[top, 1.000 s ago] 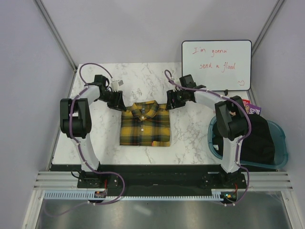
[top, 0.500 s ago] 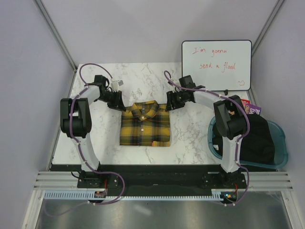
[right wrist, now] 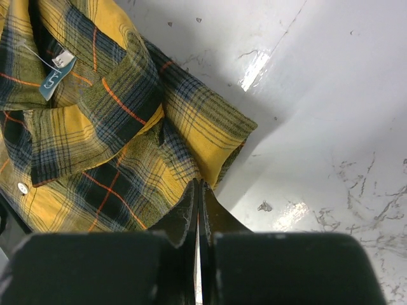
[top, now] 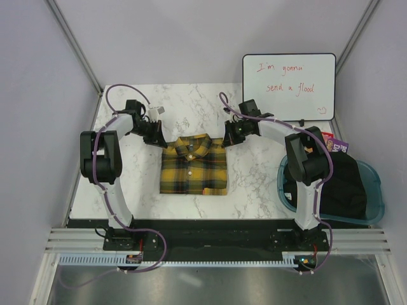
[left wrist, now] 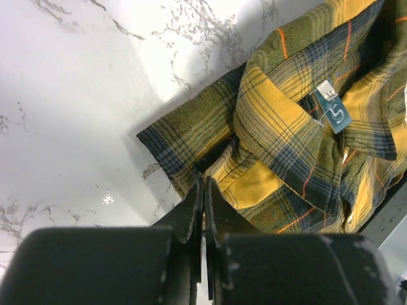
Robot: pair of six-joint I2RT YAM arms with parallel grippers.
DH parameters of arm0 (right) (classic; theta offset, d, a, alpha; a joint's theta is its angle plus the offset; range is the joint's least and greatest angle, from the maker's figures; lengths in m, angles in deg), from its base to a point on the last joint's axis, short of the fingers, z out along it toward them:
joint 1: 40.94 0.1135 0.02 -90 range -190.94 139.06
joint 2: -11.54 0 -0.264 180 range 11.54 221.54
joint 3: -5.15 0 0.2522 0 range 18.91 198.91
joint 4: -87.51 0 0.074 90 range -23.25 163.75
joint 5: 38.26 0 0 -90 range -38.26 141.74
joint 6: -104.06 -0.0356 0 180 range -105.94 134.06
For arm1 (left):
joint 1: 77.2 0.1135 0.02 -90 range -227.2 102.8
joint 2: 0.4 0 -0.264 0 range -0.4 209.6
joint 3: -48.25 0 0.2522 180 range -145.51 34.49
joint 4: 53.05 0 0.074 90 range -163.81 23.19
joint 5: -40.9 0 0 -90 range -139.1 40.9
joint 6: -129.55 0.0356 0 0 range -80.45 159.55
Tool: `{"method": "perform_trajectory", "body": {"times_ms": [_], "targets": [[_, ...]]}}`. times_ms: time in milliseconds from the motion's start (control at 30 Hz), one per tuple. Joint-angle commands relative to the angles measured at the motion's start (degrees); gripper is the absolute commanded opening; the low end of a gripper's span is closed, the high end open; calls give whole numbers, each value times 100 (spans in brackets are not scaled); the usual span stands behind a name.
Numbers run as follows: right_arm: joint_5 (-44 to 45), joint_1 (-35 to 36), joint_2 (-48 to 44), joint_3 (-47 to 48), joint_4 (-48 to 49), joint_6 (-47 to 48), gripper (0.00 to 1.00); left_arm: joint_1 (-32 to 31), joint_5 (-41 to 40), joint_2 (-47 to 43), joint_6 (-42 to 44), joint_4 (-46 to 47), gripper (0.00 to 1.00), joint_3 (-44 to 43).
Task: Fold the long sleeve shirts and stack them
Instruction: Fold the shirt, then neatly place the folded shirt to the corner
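One long sleeve shirt (top: 194, 166), yellow-and-black plaid, lies folded into a rectangle in the middle of the marble table (top: 191, 105), collar toward the back. My left gripper (top: 161, 141) is at its back left shoulder corner. In the left wrist view the jaws (left wrist: 203, 182) are pressed together on the edge of the plaid fabric (left wrist: 286, 127). My right gripper (top: 226, 140) is at the back right shoulder corner. Its jaws (right wrist: 199, 183) are likewise shut, pinching the cloth's edge (right wrist: 95, 127). A small teal tag shows inside the collar (left wrist: 334, 111).
A whiteboard (top: 289, 86) with red handwriting leans at the back right. A teal bin (top: 376, 198) holding dark clothing (top: 343, 184) stands off the table's right side, with a colourful packet (top: 336, 145) behind it. Bare marble surrounds the shirt.
Both grippers have closed at the shirt's shoulder corners; a second ago their jaws stood partly open. The arms and the shirt have hardly shifted.
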Motion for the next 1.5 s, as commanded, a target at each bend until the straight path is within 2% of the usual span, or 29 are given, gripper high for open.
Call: {"method": "perform_trajectory", "body": {"times_ms": [0, 233, 500, 667, 733, 767, 800, 867, 900, 933, 967, 1000, 1067, 1100, 1133, 1167, 1200, 1233, 1267, 1300, 1333, 1400, 1467], "targets": [[-121, -21, -316, 323, -86, 76, 0, -1, 210, -562, 130, 108, 2, -57], [441, -47, -502, 420, -34, 375, 0, -1, -123, -1055, 368, 590, 2, 224], [1082, -38, 464, 921, 317, 376, 0, -1, -949, 244, 148, 758, 2, -496], [1399, -38, 650, 1026, 599, 209, 0, -1, -1179, 606, -1, 794, 3, -839], [1330, -38, 536, 1149, 555, 103, 9, -1, -1048, 406, -45, 802, 20, -822], [1277, -47, 414, 1149, 520, 60, 14, 173, -673, 274, -54, 820, 27, -787], [1102, -56, 117, 1149, 502, -37, 28, 262, -469, 107, -106, 846, 40, -638], [865, -82, -253, 1097, 450, -169, 47, 341, 31, -586, -325, 890, 49, -436], [759, -82, -647, 975, 432, -300, 62, 368, 182, -885, -396, 890, 55, -191], [480, -82, -860, 887, 423, -362, 67, 359, 401, -1401, -458, 890, 59, -41], [346, -73, -1062, 764, 423, -450, 71, 324, 508, -1711, -667, 916, 74, 152], [180, -73, -1386, 519, 423, -581, 77, 202, 544, -1957, -800, 951, 87, 528], [-269, -56, -1652, 211, 432, -933, 80, -105, 325, -2588, -1159, 952, 85, 873], [-410, -38, -1844, -96, 432, -1047, 81, -446, 116, -2767, -1179, 952, 88, 1206], [-541, 23, -1925, -264, 441, -1275, 82, -684, -496, -2942, -1431, 1004, 98, 1357], [-752, 58, -2056, -631, 484, -1338, 86, -974, -928, -3127, -1590, 1005, 99, 1471], [-762, 85, -2118, -809, 502, -1356, 87, -1629, -1376, -3181, -1644, 970, 99, 1612], [-745, 102, -2188, -1002, 546, -1295, 88, -1966, -2129, -3208, -1749, 952, 99, 1674], [-606, 102, -2320, -1265, 555, -1251, 91, -2274, -2502, -3156, -1863, 969, 99, 1762], [-526, 76, -2364, -1346, 529, -1190, 93, -2843, -2828, -3059, -1908, 952, 99, 1754], [-473, -28, -2417, -1390, 459, -1145, 97, -3110, -3423, -2954, -1900, 926, 99, 1736], [-350, -169, -2496, -1391, 380, -1066, 98, -3706, -3796, -2516, -1742, 934, 99, 1614], [-236, -363, -2601, -1295, 221, -909, 98, -3964, -4297, -2103, -1540, 899, 99, 1351]]}}
